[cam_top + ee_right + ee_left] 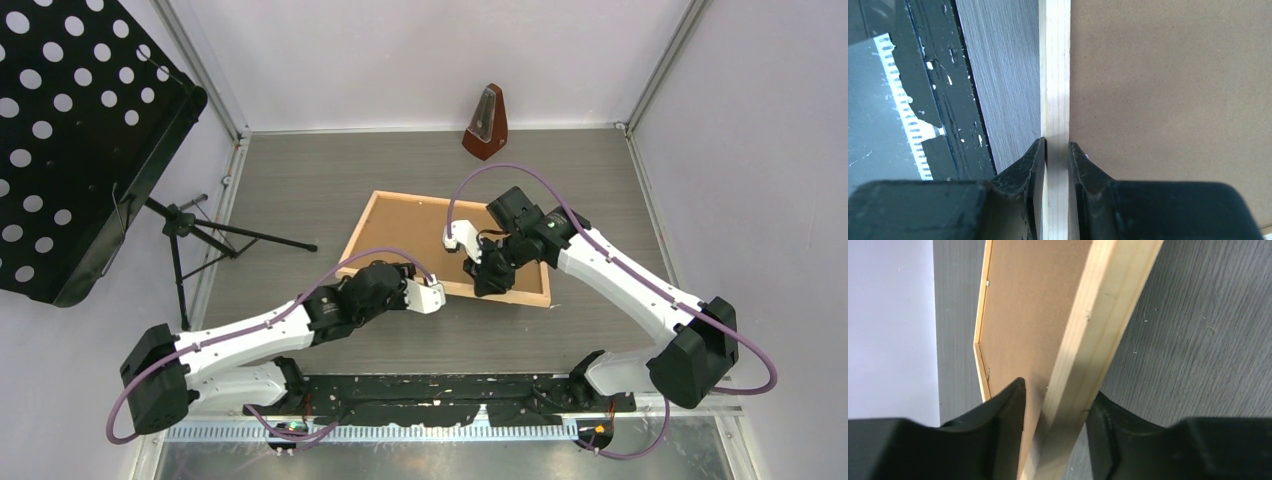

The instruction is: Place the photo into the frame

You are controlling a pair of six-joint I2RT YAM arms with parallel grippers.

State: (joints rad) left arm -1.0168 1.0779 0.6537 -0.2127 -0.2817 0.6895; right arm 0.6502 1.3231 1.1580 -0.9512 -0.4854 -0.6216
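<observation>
Here's the frame (420, 197) held up at a tilt over the middle of the grey table (300, 170), back side up and skewed a little to the table's edges, with the brown backing board (410, 235) sitting inside its pale wooden rails.

Both arms are on the near long rail. The right gripper (490, 286) is bent down over it towards the right-hand end, and its own camera gives the clear look: right gripper (1056, 145) pinched tight, one black finger on each side of the frame (1054, 75), no gap showing. The backing board (1168, 100) is on one side of that rail, the table (1003, 75) on the other.

The left gripper (432, 297) sits at about the middle of the same rail, just beside its partner. Up close, the left gripper (1059, 392) straddles the frame (1098, 315) with its jaws partway apart. The outer finger is right at the rail's edge over the table (1198, 340), while the inner finger hangs over the backing board (1033, 305) with a sliver of board showing between it and the wood, so there's no firm clamp here.

At the far edge stands a brown metronome (486, 123), well apart from the frame. Off the left side there's a black perforated music stand (70, 130) on its tripod (200, 235).
</observation>
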